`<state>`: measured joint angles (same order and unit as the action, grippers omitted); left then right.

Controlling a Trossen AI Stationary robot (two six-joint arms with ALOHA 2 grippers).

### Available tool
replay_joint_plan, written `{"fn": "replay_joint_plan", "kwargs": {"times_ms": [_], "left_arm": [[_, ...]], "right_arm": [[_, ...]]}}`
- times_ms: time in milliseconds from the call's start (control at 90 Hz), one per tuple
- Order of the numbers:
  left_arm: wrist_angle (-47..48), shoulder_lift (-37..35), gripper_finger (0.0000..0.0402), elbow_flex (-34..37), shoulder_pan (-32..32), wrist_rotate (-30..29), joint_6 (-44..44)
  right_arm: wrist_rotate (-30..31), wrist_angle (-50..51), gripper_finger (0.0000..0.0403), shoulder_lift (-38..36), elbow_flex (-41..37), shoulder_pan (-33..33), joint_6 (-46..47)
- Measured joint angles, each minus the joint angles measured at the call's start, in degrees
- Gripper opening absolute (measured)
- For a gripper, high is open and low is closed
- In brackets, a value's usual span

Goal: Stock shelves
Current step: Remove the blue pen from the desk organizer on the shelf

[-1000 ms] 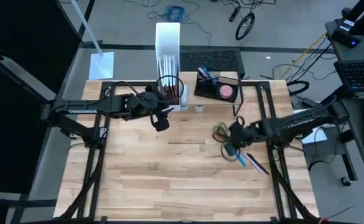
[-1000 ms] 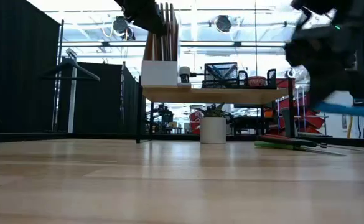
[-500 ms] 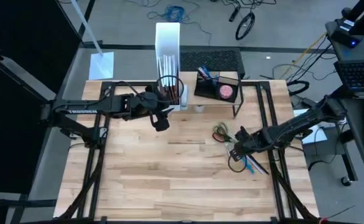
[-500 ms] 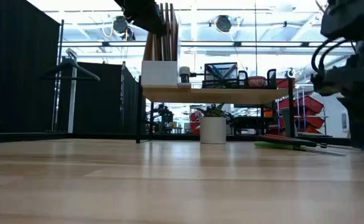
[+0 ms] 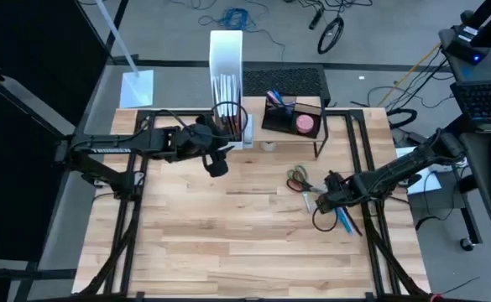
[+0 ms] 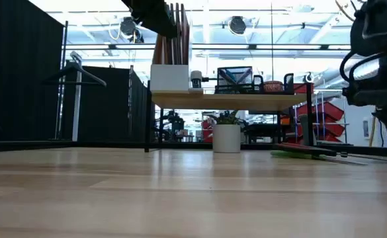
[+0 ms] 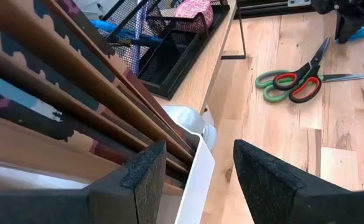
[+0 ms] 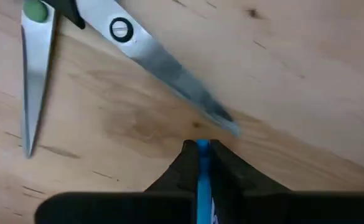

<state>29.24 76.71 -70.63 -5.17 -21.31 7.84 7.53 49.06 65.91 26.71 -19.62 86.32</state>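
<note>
The shelves (image 5: 253, 138), a low light-wood riser on black legs, stand at the table's far middle and also show in the low view (image 6: 226, 100). A white file box (image 5: 227, 75) with folders rests on their left end. My left gripper (image 7: 197, 168) hangs open by that box (image 7: 194, 162), one finger on each side of its white wall edge. My right gripper (image 5: 319, 201) is low over the table at the right, shut on a thin blue pen (image 8: 202, 171), just beside the scissors (image 5: 298, 179). My right gripper pinches the blue pen (image 8: 202, 155) between its two fingers (image 8: 182, 163), which point down at the tabletop. Only a narrow strip of the pen shows between them. Whether the pen touches the wood, I cannot tell.
A black mesh organizer (image 5: 291, 117) with pens and a pink thing sits on the riser's right half. Two pairs of scissors (image 7: 294, 84) lie on the table right of centre. A small white pot (image 6: 226, 137) stands under the riser. The table's near half is bare wood except for pens at the right.
My right gripper has come down from well above the table to just over it, shifting a little toward the near right, and has tipped from holding the blue pen level to pointing down. It has stayed shut on the pen.
</note>
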Motion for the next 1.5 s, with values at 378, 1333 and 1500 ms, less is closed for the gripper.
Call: {"fn": "replay_joint_plan", "kwargs": {"times_ms": [378, 1333, 1500], "left_arm": [[-0.03, 0.00, 0.0176, 0.00, 0.00, 0.00, 0.00], [0.01, 0.00, 0.0176, 0.00, 0.00, -0.37, 1.77], [0.01, 0.00, 0.0176, 0.00, -0.30, -1.37, 2.76]], "right_arm": [[-0.25, -0.82, 0.0055, 0.27, -0.30, 0.00, 1.22], [24.10, -21.53, 0.0156, -5.33, 21.79, 14.11, -61.34], [22.47, -37.92, 0.0156, -5.14, 21.82, 22.69, -76.32]]}}
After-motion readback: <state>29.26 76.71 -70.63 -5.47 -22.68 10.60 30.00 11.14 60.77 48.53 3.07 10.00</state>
